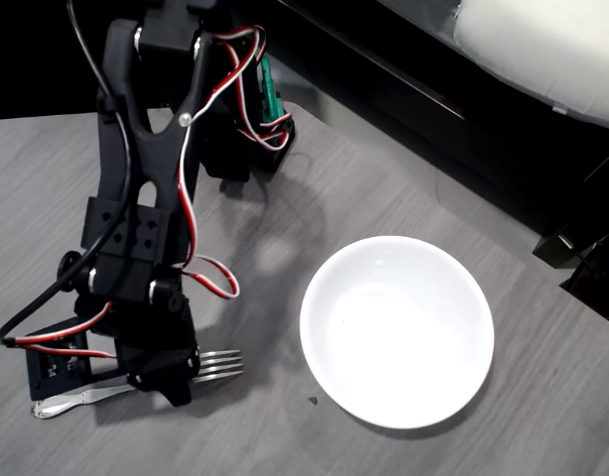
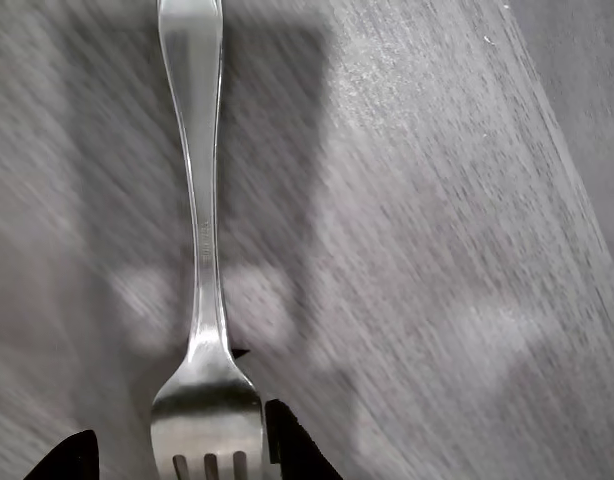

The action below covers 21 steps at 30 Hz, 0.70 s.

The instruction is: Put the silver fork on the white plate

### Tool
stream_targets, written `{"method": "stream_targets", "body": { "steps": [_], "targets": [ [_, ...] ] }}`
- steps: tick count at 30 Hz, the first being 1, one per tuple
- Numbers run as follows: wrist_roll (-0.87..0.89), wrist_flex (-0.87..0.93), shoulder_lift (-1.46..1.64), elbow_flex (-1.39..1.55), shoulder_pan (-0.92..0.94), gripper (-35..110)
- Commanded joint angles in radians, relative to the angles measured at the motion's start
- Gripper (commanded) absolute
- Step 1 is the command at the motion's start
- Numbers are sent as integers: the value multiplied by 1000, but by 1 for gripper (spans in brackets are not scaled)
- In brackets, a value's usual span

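Lying flat: the silver fork (image 1: 213, 366) rests on the grey wood-grain table (image 1: 404, 169) near the lower left of the overhead view, tines pointing right toward the white plate (image 1: 397, 331), handle end reaching left.
Hidden: the fork's middle stretch sits under the black arm (image 1: 136, 248) in the overhead view; just the tines and the rounded handle tip show.
Cut off: in the wrist view the fork (image 2: 204, 250) runs top to bottom, its tine ends and handle tip both leaving the picture.
Gripper: the gripper (image 1: 166, 382) is low over the fork; in the wrist view its dark fingertips (image 2: 287, 440) stand on either side of the fork's head, one just beside its right edge, the other off to the left. I cannot tell whether they press the metal.
Hard to read: the wrist view's table grain is streaked and blurred.
Plate: bare, well apart from the fork, right of centre.
Open room: bare table lies between tines and plate.
Edges: the table's far edge runs diagonally at upper right, with dark furniture (image 1: 433, 89) beyond.
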Motion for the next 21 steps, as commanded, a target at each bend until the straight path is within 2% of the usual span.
{"method": "stream_targets", "body": {
  "steps": [1,7,12,17,21],
  "targets": [
    [6,-6,-6,-51,-11,18],
    [6,-6,-21,-57,-11,17],
    [6,-6,-34,-69,-12,12],
    [6,-6,-41,-72,-15,0],
    [6,-8,-54,-77,-14,0]
  ]
}}
